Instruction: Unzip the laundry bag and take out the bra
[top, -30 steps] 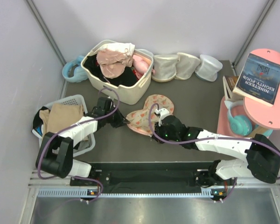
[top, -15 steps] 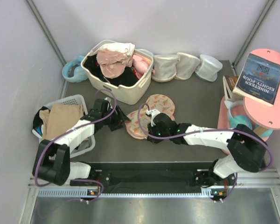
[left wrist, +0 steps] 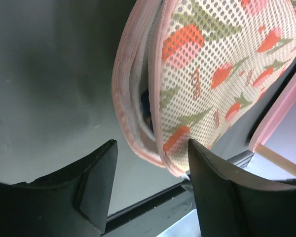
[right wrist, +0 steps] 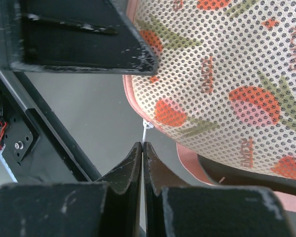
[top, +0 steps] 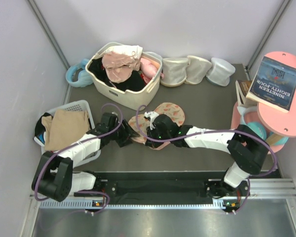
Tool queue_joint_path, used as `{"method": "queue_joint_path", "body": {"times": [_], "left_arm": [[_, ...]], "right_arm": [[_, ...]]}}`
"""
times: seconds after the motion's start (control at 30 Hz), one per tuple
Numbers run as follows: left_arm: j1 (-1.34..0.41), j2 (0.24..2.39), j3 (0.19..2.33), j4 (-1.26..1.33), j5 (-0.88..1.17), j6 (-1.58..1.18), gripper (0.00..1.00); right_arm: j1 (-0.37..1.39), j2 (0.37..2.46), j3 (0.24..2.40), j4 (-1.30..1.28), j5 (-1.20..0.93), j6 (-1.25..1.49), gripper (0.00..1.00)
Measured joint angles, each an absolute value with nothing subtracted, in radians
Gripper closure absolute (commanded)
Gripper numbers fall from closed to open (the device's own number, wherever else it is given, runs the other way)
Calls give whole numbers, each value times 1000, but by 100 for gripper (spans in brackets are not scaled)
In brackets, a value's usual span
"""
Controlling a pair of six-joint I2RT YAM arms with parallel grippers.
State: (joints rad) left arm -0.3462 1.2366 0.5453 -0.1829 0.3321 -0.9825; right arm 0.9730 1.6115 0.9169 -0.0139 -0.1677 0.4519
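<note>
Left gripper (left wrist: 150, 153) stands with its jaws spread and nothing between them, its two dark fingers (left wrist: 96, 182) flanking the near edge of the laundry bag (left wrist: 212, 74) without pinching it. That edge gapes a little between the two pink-trimmed halves, and a sliver of dark blue, the bra (left wrist: 146, 104), shows inside the gap; too little of it shows to tell more. From the other side the right gripper (right wrist: 142, 145) has its fingers pressed tight together on the white zip pull (right wrist: 145, 127), a thin cord that hangs from the bag's pink rim just above the fingertips. In the overhead view both grippers meet at the bag's left end, left gripper (top: 126, 134) and right gripper (top: 149, 129) close to each other, while the rest of the bag (top: 170, 111) lies flat on the dark grey table (top: 207, 106) beyond them. To the left sits a white mesh basket (top: 81, 104) holding tan cloth. Farther back stands a beige basket (top: 133, 98) filled with pale pink and black clothing, and beside it, along the back, a row of three cream cups (top: 197, 69). At the right a pink round side table (top: 291, 126) carries a blue book (top: 278, 81). Pale walls close the space behind.
</note>
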Motion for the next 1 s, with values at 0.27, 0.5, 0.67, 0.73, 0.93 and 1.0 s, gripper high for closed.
{"method": "queue_joint_path", "body": {"times": [0.27,0.5,0.67,0.73,0.93,1.0], "left_arm": [[-352,1300,546,-118,326,-1021,82],[-355,1308,550,-116,324,-1022,100],[-355,1308,559,-124,324,-1018,100],[-354,1312,566,-131,324,-1015,100],[-343,1321,595,-152,336,-984,100],[-336,1322,607,-163,341,-967,100]], "right_arm": [[973,1612,917,-14,-176,446,100],[973,1611,912,-16,-146,446,100],[973,1596,871,-20,-125,445,100],[973,1582,854,-27,-112,445,100],[960,1528,816,-46,-63,440,100],[944,1511,805,-54,-52,436,100]]}}
